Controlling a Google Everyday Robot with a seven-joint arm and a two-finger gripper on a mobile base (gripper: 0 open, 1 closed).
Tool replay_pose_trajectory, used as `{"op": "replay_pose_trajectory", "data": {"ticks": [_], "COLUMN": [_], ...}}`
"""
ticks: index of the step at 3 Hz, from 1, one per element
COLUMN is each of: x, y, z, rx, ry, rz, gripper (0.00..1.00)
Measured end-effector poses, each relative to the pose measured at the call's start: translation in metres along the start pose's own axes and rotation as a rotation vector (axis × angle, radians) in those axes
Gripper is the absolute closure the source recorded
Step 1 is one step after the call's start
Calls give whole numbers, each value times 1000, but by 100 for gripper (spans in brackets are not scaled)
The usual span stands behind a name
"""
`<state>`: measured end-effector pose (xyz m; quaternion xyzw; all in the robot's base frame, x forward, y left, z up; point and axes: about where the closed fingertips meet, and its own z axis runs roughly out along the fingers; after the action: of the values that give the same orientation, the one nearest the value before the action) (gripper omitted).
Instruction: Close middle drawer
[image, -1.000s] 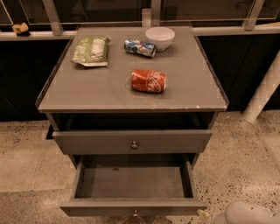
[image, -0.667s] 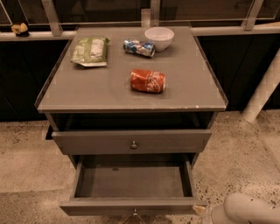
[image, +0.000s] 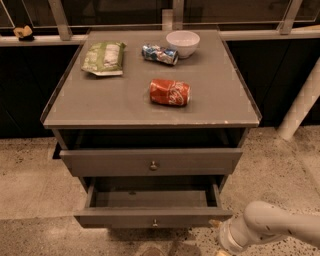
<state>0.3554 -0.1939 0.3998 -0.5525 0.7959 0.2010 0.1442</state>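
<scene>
- The gripper (image: 226, 239) is at the bottom right edge of the view, at the end of the white arm (image: 272, 226). It is low, just beside the right front corner of the middle drawer (image: 125, 218). It is fully open, and it seems to hold nothing.
- I judge it is placed there because a push on the flat front is enough to close the drawer, so no grasp of the knob (image: 154, 222) is needed.
- The middle drawer is pulled far out of the cabinet. Its shallow grey box looks empty, so it should slide in without resistance from a load.
- The push point is near the corner, not the centre. This may turn the drawer a little in its rails, in my opinion.
- The top drawer (image: 110, 162) above it stands out only slightly, and the gripper is well below it.
- On the counter (image: 100, 105) a red can (image: 170, 92) lies on its side near the middle.
- Farther back are a green snack bag (image: 103, 57), a crushed blue can (image: 159, 54) and a white bowl (image: 182, 43). All are well apart from the arm.
</scene>
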Motion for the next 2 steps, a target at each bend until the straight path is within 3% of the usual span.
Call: {"op": "replay_pose_trajectory", "data": {"ticks": [1, 2], "x": [-15, -15], "y": [-28, -28], "z": [15, 15], "rx": [-6, -6], "ry": [-42, -42], "rz": [47, 47], "gripper": [0, 0]}}
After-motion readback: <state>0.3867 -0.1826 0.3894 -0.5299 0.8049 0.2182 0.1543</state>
